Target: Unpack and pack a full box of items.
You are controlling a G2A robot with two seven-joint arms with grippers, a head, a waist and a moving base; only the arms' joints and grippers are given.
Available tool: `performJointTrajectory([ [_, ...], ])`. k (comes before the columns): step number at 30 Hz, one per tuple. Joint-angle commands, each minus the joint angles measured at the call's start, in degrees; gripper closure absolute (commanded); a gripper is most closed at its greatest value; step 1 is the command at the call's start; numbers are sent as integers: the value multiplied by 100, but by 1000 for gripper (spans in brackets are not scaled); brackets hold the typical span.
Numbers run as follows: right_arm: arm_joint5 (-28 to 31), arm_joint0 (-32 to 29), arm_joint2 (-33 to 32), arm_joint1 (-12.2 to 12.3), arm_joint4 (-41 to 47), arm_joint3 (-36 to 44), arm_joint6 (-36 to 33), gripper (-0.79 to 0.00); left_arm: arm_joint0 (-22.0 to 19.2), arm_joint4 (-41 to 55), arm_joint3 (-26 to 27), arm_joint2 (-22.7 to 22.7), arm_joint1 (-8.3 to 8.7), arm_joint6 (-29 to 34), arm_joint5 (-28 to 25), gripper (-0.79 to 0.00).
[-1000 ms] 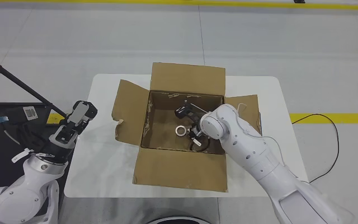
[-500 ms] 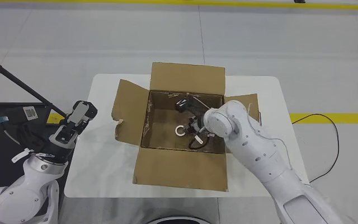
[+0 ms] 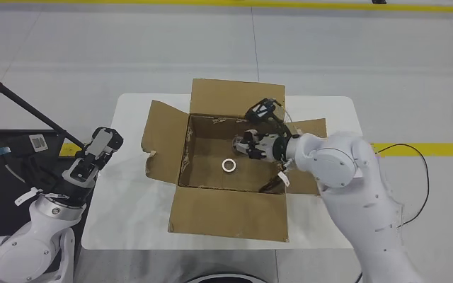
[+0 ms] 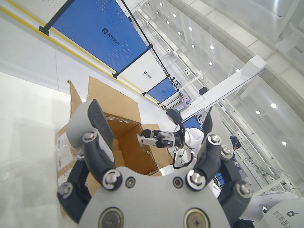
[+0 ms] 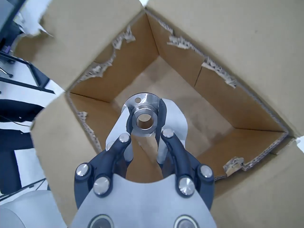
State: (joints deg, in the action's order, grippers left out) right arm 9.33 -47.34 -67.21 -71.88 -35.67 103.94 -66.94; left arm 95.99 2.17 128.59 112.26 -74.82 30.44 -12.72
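- At the centre of the white table (image 3: 127, 205): cardboard box (image 3: 226, 212), open, all four flaps splayed outward, torn paper scraps along the inner rim.
- Over the middle of the opening, a little toward the far wall: right gripper (image 3: 239, 148), arm coming in across the right-hand flap.
- In the right wrist view: right gripper (image 5: 144, 113) pinched tight on a metal flanged sleeve (image 5: 142, 121). One finger on either side of the barrel, bore facing the camera. Round flange with one small hole just past the fingertips.
- Sleeve held clear of the box floor, inside the span of the opening. Bare brown floor and one inner corner of the box (image 5: 237, 36) behind it.
- From the left wrist view: right gripper (image 4: 142, 140) lying roughly level at about rim height, a pale piece at its tip.
- On the box floor, top view: pale ring (image 3: 228, 165), lying flat, near the right gripper's tip but apart from it.
- At the table's left edge, well apart from the box: left gripper (image 3: 105, 141), aimed toward the left flap.
- Left wrist view: left gripper (image 4: 152, 111) jaws spread wide, nothing between the ribbed pads (image 4: 101, 122), no contact with box or table.
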Motion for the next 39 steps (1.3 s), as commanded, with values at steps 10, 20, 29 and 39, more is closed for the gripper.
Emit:
performJointTrajectory([
  [10,766,-690,-1174,124,1703,553,1282,0,0,0,0,0,0,0,0,-785],
  [20,773,-807,-1581,240,1371,648,1488,0,0,0,0,0,0,0,0,-785],
  [29,156,-1523,-2979,454,188,1330,1281,0,0,0,0,0,0,0,0,-785],
  [39,-569,-1968,-3382,630,-1949,608,477,0,0,0,0,0,0,0,0,-785],
])
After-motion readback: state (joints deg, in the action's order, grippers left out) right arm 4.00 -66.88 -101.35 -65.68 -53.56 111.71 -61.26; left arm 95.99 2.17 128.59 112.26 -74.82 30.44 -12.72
